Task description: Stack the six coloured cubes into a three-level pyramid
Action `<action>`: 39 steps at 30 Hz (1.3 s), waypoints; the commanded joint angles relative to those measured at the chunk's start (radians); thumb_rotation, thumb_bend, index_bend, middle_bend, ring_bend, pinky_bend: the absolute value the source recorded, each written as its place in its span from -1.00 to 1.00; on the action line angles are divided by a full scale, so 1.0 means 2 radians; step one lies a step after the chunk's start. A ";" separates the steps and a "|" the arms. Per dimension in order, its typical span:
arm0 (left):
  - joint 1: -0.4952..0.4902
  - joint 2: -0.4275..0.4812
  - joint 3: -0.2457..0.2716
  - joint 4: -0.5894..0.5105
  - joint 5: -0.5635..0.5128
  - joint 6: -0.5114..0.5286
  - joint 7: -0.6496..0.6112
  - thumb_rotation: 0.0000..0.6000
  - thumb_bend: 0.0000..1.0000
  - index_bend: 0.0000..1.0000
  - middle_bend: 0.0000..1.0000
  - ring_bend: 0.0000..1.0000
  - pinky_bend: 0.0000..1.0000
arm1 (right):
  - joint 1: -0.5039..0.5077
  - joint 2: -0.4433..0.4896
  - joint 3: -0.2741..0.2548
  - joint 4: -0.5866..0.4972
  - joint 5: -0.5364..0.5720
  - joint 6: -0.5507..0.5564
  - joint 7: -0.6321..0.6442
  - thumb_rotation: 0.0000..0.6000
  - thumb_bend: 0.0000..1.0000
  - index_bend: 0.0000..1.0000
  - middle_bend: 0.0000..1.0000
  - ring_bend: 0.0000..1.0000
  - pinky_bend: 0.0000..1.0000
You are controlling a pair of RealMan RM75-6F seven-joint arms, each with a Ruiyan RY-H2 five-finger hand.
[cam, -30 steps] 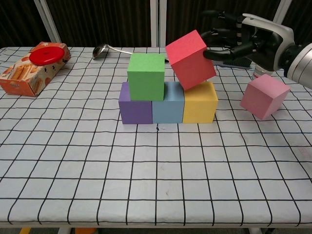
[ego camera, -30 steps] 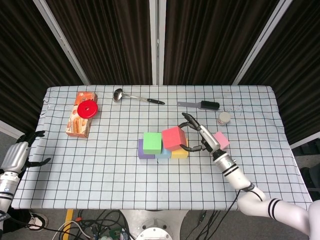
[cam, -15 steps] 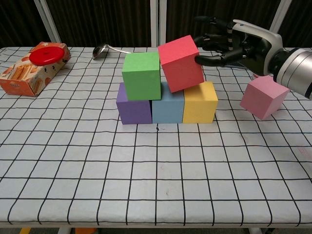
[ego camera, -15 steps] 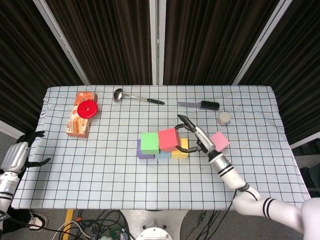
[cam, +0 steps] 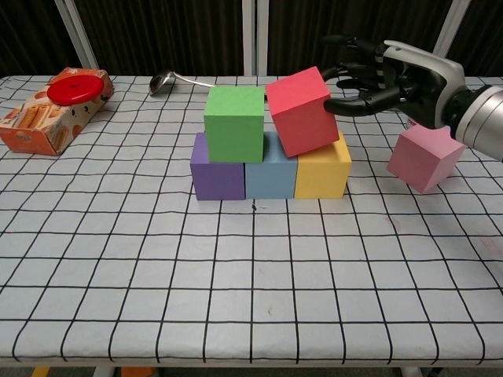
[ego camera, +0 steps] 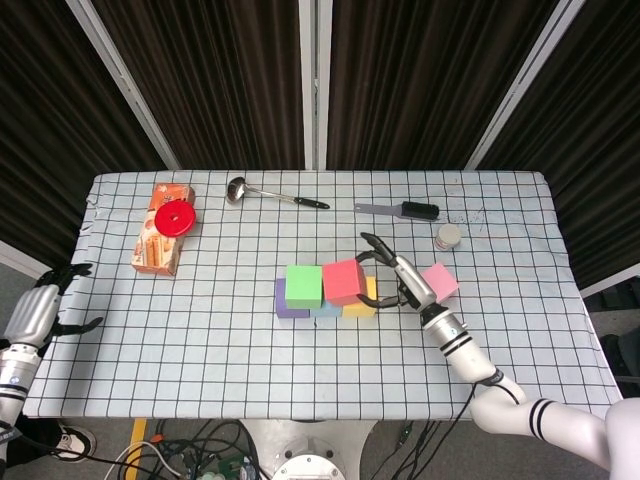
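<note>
Checked table [cam: 118, 314] lies open in front; right hand [cam: 377, 78] grasps tilted red cube [cam: 302, 110]

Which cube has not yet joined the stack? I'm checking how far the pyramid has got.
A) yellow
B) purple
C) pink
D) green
C: the pink cube sits alone on the table to the right of the stack, below the right robot hand, while green, yellow and purple are all in the stack.
</note>
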 commanded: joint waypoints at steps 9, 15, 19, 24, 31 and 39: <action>-0.001 0.001 -0.001 -0.004 -0.002 -0.001 0.006 1.00 -0.74 -0.66 -0.56 -0.82 -0.78 | -0.002 0.003 -0.005 0.000 -0.002 -0.002 0.002 1.00 -0.62 -1.00 -0.19 -1.00 -1.00; -0.001 0.001 -0.001 -0.005 -0.002 -0.001 0.007 1.00 -0.74 -0.66 -0.56 -0.82 -0.78 | -0.003 0.002 -0.008 0.003 -0.005 -0.001 0.003 1.00 -0.64 -1.00 -0.32 -1.00 -1.00; -0.002 0.002 -0.001 -0.006 -0.001 -0.001 0.007 1.00 -0.74 -0.66 -0.56 -0.82 -0.78 | -0.006 0.005 -0.008 0.004 -0.006 0.004 0.002 1.00 -0.69 -1.00 -0.56 -1.00 -1.00; -0.003 0.001 -0.001 -0.007 -0.002 -0.002 0.008 1.00 -0.74 -0.66 -0.56 -0.82 -0.78 | -0.008 0.013 -0.010 0.000 -0.006 0.004 0.002 1.00 -0.72 -1.00 -0.79 -1.00 -1.00; -0.004 0.003 -0.002 -0.011 -0.002 -0.003 0.010 1.00 -0.74 -0.66 -0.56 -0.82 -0.78 | -0.007 0.026 -0.010 -0.012 -0.010 0.004 0.004 1.00 -0.75 -1.00 -0.81 -1.00 -1.00; -0.006 0.013 -0.004 -0.025 -0.003 -0.006 0.007 1.00 -0.74 -0.66 -0.56 -0.82 -0.78 | 0.039 0.162 -0.018 -0.100 -0.055 -0.067 -0.064 1.00 -0.75 -1.00 -0.76 -1.00 -1.00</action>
